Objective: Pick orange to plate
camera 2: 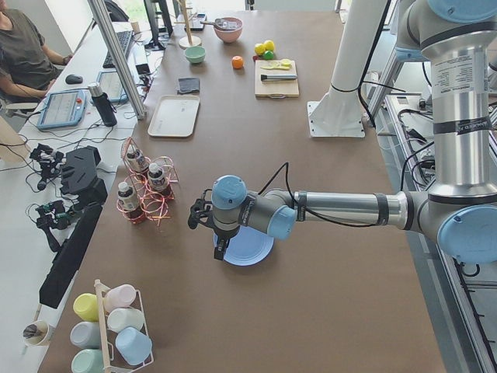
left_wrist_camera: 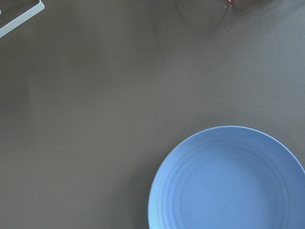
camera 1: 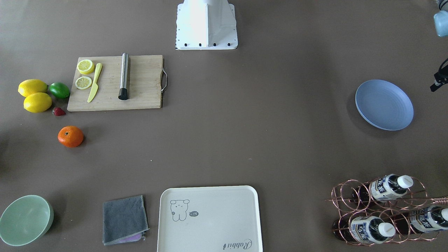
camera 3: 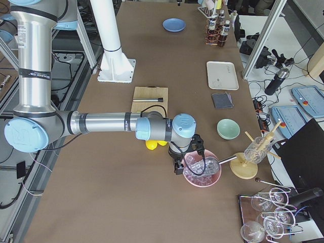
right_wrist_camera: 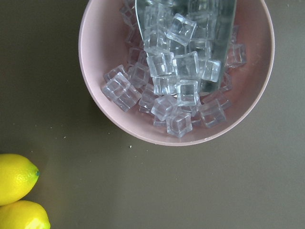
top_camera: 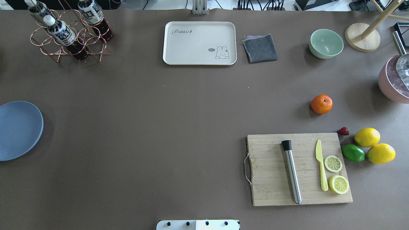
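The orange [top_camera: 321,103] lies alone on the brown table, beyond the cutting board on my right side; it also shows as the orange [camera 1: 70,136] and, far off, the orange [camera 2: 238,62]. The blue plate [top_camera: 19,129] sits bare on the table's left side, seen too as the plate [camera 1: 384,104] and plate [left_wrist_camera: 228,181]. My left gripper [camera 2: 220,252] hangs above the plate [camera 2: 250,247]; I cannot tell its state. My right gripper [camera 3: 177,165] hovers beside a pink ice bowl, well away from the orange; its state is unclear too.
A wooden cutting board [top_camera: 274,188] carries a steel muddler, a yellow knife and lemon slices. Two lemons [top_camera: 367,137], a lime [top_camera: 353,153] and a strawberry [top_camera: 343,131] lie by it. A pink bowl [right_wrist_camera: 100,119] holds ice. Tray [top_camera: 179,54], cloth [top_camera: 260,48], green bowl [top_camera: 326,43] and bottle rack [top_camera: 68,41] line the far edge.
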### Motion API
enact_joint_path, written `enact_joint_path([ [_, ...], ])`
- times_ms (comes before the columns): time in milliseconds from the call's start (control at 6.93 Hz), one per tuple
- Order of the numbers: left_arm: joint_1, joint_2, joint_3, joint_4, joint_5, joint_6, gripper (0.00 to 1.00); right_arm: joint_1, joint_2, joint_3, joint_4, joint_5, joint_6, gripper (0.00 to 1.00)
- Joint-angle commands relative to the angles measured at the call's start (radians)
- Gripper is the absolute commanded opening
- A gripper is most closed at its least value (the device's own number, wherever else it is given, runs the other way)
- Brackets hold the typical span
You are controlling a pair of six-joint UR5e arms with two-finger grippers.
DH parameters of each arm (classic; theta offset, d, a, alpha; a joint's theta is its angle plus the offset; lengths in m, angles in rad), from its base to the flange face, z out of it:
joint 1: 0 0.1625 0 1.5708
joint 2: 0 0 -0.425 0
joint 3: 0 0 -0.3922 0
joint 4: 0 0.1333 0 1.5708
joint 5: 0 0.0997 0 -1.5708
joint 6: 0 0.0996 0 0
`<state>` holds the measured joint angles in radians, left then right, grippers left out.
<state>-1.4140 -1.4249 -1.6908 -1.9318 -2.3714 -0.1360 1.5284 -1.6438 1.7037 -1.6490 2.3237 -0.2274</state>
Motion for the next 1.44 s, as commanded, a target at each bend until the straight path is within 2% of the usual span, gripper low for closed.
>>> enact_joint_path([
  [0, 0.036, -0.002, 0.008, 0.004, 0.006, -0.005, 0.97, -0.001, 0.012, -0.001, 0.002, -0.001, 0.005, 1.00],
  [577, 0.089, -0.025, 0.137, -0.090, 0.006, -0.007, 0.97, -0.008, -0.002, -0.012, 0.002, 0.002, 0.003, 1.00],
  [721, 0.105, -0.044, 0.225, -0.183, 0.007, -0.011, 0.97, -0.014, -0.002, -0.013, 0.000, 0.003, 0.008, 1.00],
  [865, 0.133, -0.078, 0.326, -0.335, 0.008, -0.108, 0.97, -0.017, -0.001, -0.016, 0.000, 0.003, 0.005, 1.00],
  [1010, 0.198, -0.088, 0.391, -0.475, 0.062, -0.214, 0.97, -0.017, -0.002, -0.018, 0.000, 0.003, 0.005, 1.00],
  [1154, 0.263, -0.095, 0.426, -0.548, 0.149, -0.241, 0.97, -0.019, -0.004, -0.019, 0.000, 0.003, 0.011, 1.00],
  [1298, 0.268, -0.088, 0.421, -0.555, 0.146, -0.241, 0.86, -0.020, -0.004, -0.019, 0.002, 0.002, 0.008, 1.00],
])
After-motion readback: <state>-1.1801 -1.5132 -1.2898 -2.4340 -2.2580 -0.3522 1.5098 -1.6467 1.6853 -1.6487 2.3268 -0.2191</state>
